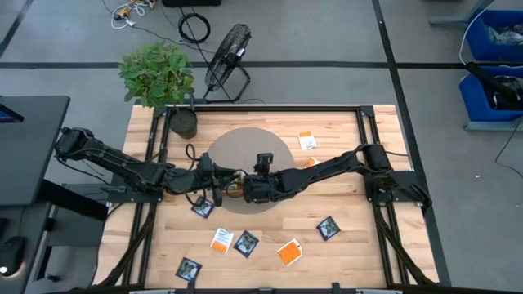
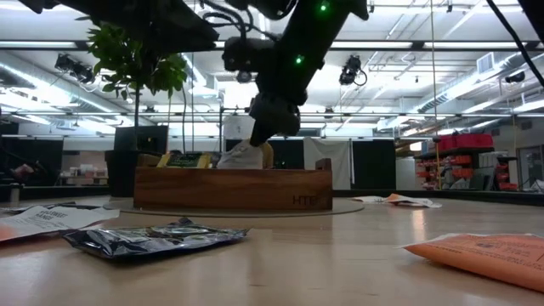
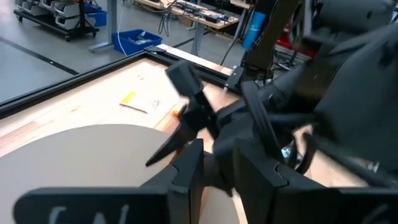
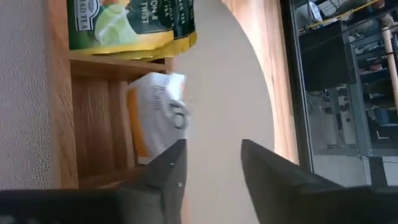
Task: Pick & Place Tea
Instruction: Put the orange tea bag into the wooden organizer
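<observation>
A wooden tray (image 2: 231,189) stands on the round mat (image 1: 245,143) at the table's middle. Yellow-green tea sachets (image 4: 130,28) stand in one compartment. An orange-and-white sachet (image 4: 158,115) stands tilted in the compartment beside it, leaning on the tray's wall. My right gripper (image 4: 211,146) hangs open just above that sachet, slanting down; nothing is between its fingers. My left gripper (image 1: 216,186) waits by the tray's left end, raised, its fingers (image 3: 189,168) a little apart on nothing. More sachets lie flat on the table: orange-and-white (image 1: 307,140), navy (image 1: 202,207), navy (image 1: 328,228). My right gripper has one fingertip (image 4: 176,151) close by the orange-and-white sachet's near edge (image 4: 149,155); I cannot tell whether it touches. The sachet stands in the tray compartment, outside the gap between the fingers.
Several sachets lie along the near side of the table (image 1: 221,239), (image 1: 246,243), (image 1: 288,252), (image 1: 189,269). A potted plant (image 1: 159,73) stands at the far left corner. Dark frame rails (image 1: 369,139) run along both table sides. A fan (image 1: 229,51) stands beyond the far edge.
</observation>
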Controlling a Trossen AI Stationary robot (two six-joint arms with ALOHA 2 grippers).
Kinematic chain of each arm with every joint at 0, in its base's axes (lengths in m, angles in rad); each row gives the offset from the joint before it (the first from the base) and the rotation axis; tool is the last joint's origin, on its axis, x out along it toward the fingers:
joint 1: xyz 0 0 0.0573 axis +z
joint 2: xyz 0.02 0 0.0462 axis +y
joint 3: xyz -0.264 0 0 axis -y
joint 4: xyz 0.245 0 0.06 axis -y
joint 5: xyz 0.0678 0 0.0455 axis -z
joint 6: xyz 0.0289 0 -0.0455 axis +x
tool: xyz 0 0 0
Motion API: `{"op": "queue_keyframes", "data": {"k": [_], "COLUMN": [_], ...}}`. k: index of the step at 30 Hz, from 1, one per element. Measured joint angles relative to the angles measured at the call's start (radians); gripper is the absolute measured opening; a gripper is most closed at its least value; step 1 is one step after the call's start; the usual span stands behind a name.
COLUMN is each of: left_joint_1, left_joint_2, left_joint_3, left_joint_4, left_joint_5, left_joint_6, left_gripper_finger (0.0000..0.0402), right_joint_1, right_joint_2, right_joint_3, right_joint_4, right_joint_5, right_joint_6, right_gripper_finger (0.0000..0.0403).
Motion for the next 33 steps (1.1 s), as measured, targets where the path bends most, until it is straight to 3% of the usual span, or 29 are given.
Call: {"op": "queue_keyframes", "data": {"k": [7,14,22,27,33], "left_joint_1": [-0.002,-0.049,-0.128,-0.162,-0.163], "left_joint_2": [-0.017,-0.079,-0.064,0.066,0.232], "left_joint_3": [0.0,0.0,0.002,0.001,0.001], "left_joint_4": [-0.075,-0.141,-0.245,-0.251,-0.249], "left_joint_5": [0.003,0.01,0.271,0.412,0.506], "left_joint_6": [-0.002,-0.002,-0.13,-0.184,-0.156], "left_gripper_finger": [0.0089,0.0089,0.009,0.0109,0.0166], "right_joint_1": [0.018,0.019,0.073,0.114,0.157], "right_joint_2": [-0.119,-0.277,-0.4,-0.411,-0.411], "right_joint_3": [0.0,0.0,0.0,0.0,0.0], "right_joint_4": [-0.127,-0.368,-0.565,-0.589,-0.595], "right_joint_5": [0.085,0.114,0.114,0.112,0.102], "right_joint_6": [0.034,0.234,0.426,0.474,0.525], "right_gripper_finger": [0.0218,0.0222,0.0208,0.0208,0.0208]}}
